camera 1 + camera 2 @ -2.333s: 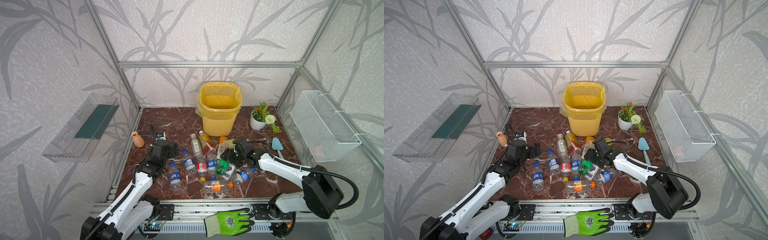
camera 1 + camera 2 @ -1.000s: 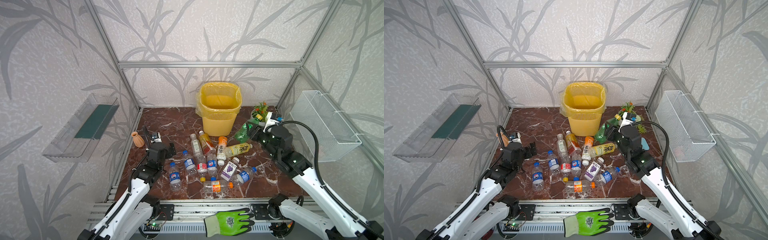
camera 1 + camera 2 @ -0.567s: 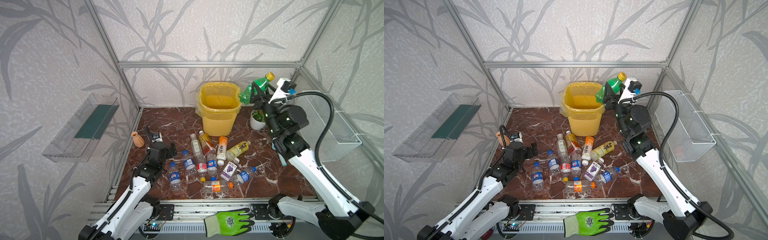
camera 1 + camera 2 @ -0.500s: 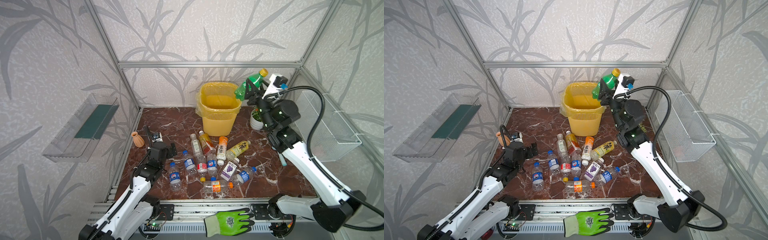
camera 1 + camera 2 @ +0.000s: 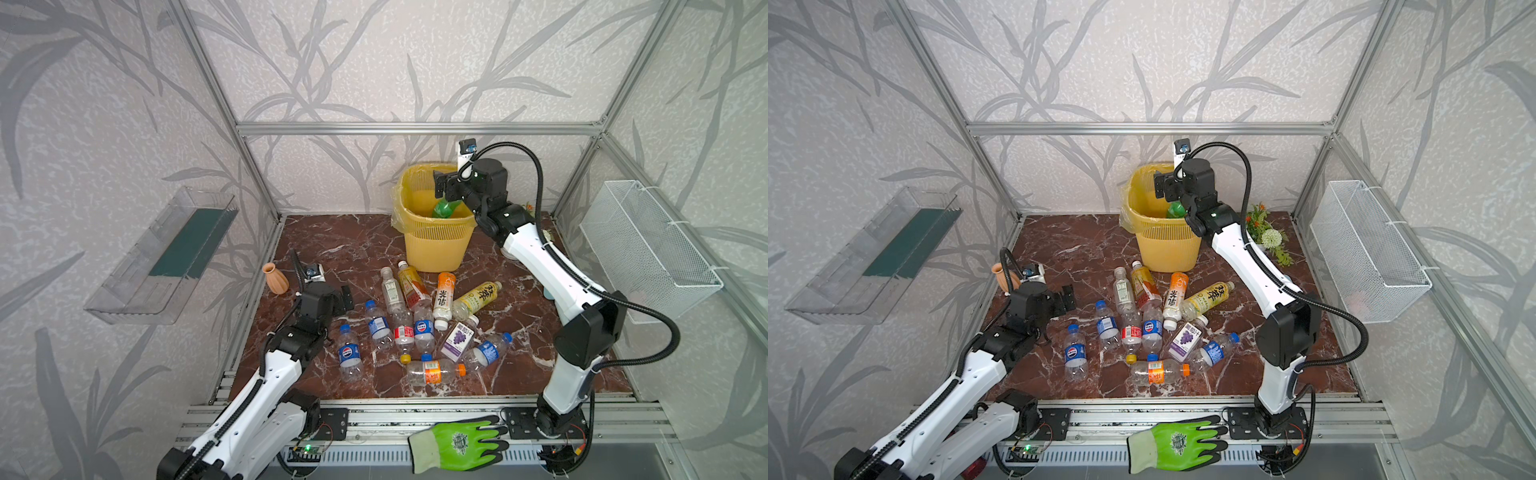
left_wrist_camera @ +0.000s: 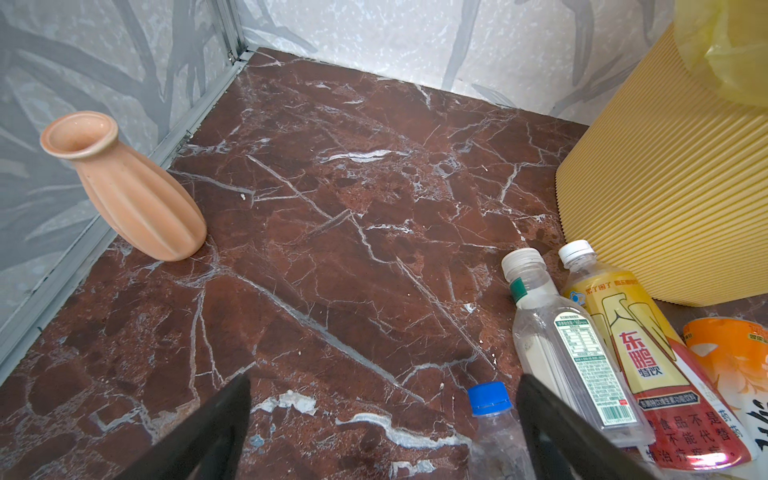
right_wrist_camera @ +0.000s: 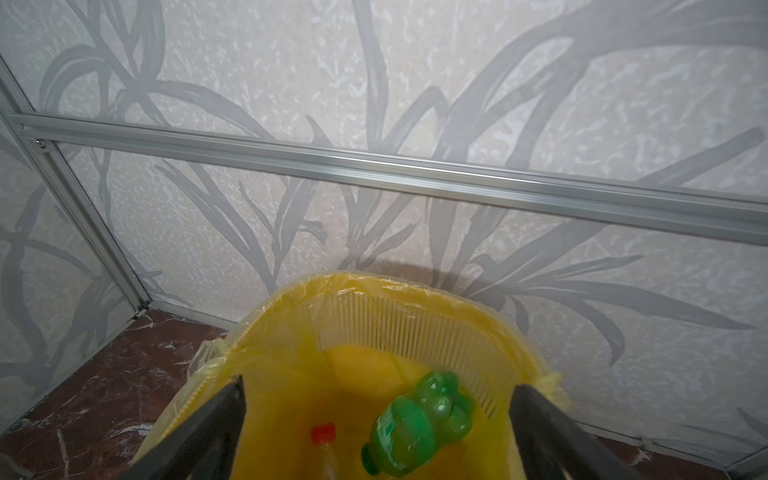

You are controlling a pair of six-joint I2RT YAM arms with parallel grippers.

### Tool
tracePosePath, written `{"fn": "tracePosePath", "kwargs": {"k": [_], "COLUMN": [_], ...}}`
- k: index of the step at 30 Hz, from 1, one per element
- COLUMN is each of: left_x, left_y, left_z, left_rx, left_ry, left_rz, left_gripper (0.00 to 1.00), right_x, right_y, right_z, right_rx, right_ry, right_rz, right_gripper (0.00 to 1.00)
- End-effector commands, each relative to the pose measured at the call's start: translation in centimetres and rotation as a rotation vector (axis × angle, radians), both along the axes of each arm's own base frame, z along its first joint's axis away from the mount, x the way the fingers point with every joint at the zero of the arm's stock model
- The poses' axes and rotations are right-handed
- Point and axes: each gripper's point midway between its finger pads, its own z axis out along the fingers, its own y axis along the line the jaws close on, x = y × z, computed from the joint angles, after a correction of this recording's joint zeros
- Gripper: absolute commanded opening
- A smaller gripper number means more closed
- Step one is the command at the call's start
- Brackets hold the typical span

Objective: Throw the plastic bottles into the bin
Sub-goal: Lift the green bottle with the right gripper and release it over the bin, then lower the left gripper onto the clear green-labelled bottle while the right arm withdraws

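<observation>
top views. in both top views the right gripper [image 5: 441,185] [image 5: 1160,185] hangs above the mouth of the yellow bin [image 5: 432,249] [image 5: 1165,249], jaws spread wide, gripping nothing. a green bottle [image 5: 445,208] [image 5: 1176,210] is inside the bin, apart from the jaws. the left gripper [image 5: 345,296] [image 5: 1068,296] sits low beside the floor bottles [image 5: 415,328] [image 5: 1144,328], jaws spread, empty. about a dozen of these lie scattered on the marble floor [image 5: 332,249] in front of the bin.

left wrist view. the left gripper [image 6: 384,378] has its fingers wide apart over bare floor. a blue-capped bottle [image 6: 487,400] lies just beside one finger, untouched. a white-capped clear bottle [image 6: 569,353] and a yellow-and-red labelled bottle [image 6: 648,365] lie side by side, caps near the bin wall [image 6: 665,187]. an orange ribbed vase [image 6: 133,195] stands well apart.

right wrist view. the right gripper [image 7: 378,386] has its fingers spread either side of the bin opening [image 7: 374,289]. the green bottle [image 7: 419,428] is inside, beside a red-capped bottle [image 7: 324,436].

assessment. the bottles appear empty: light, thin-walled, likely to dent under pressure, smooth and prone to roll. best taken across the labelled mid-body, not the neck or cap.
</observation>
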Motion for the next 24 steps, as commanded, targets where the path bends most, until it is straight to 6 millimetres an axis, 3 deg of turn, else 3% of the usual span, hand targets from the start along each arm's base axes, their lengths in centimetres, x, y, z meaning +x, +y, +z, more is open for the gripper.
{"fn": "tracePosePath", "kwargs": {"k": [1, 5, 11, 16, 20, 24], "left_x": [0.0, 0.3, 1.4, 2.7, 3.7, 4.4], "left_y": [-0.2, -1.3, -3.9, -7.2, -10.1, -12.0], "left_z": [1.1, 0.8, 0.1, -1.2, -2.6, -3.9], "left_rx": [-0.009, -0.035, -0.055, -0.054, -0.068, -0.072], "left_ry": [-0.017, 0.001, 0.068, 0.159, 0.234, 0.311], "left_rz": [-0.003, -0.047, -0.136, -0.233, -0.301, -0.338], "left_gripper": [0.99, 0.99, 0.99, 0.99, 0.99, 0.96], "right_x": [-4.4, -5.7, -7.8, -10.7, -13.3, -15.3], "right_y": [-2.6, -4.4, -9.4, -13.8, -16.7, -18.5], "right_z": [6.5, 2.3, -8.5, -16.1, -20.6, -22.8], "right_rx": [0.069, 0.059, 0.177, 0.218, 0.247, 0.299], "right_ry": [-0.144, -0.062, 0.187, 0.359, 0.454, 0.488], "right_rz": [-0.008, -0.046, -0.121, -0.226, -0.312, -0.367], "right_gripper": [0.99, 0.99, 0.99, 0.99, 0.99, 0.99]}}
